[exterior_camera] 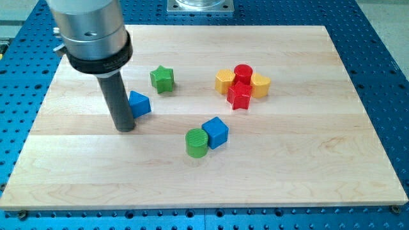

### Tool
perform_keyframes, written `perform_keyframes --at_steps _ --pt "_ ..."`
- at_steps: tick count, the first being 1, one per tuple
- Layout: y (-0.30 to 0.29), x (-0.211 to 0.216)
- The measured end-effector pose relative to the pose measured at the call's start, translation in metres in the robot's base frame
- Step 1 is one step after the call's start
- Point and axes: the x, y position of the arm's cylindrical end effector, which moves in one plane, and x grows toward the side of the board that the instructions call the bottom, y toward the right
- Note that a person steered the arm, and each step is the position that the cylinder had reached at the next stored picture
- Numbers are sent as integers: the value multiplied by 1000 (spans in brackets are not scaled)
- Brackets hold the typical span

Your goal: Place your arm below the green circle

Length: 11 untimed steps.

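The green circle (197,142) is a short green cylinder standing on the wooden board (307,166), a little below the middle. A blue cube (215,132) touches its right side. My tip (125,128) rests on the board well to the view's left of the green circle and slightly higher than it. The tip stands right beside a blue triangular block (139,104), at that block's lower left.
A green star (162,78) lies above and right of the tip. A cluster of a yellow block (224,81), red cylinder (243,72), yellow block (260,84) and red star (239,96) sits at the upper right of centre. Blue perforated table (383,76) surrounds the board.
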Motion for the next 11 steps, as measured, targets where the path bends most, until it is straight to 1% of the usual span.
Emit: perform_keyframes --at_steps 2,3,4,5,6,7,8,9,10,11 --pt "7 -28" --pt "6 -28" --pt "-14 -26" --pt "-38 31" --pt "-3 133" --pt "15 136" --pt "78 121" --pt "109 107" --pt "117 105" --pt "139 84"
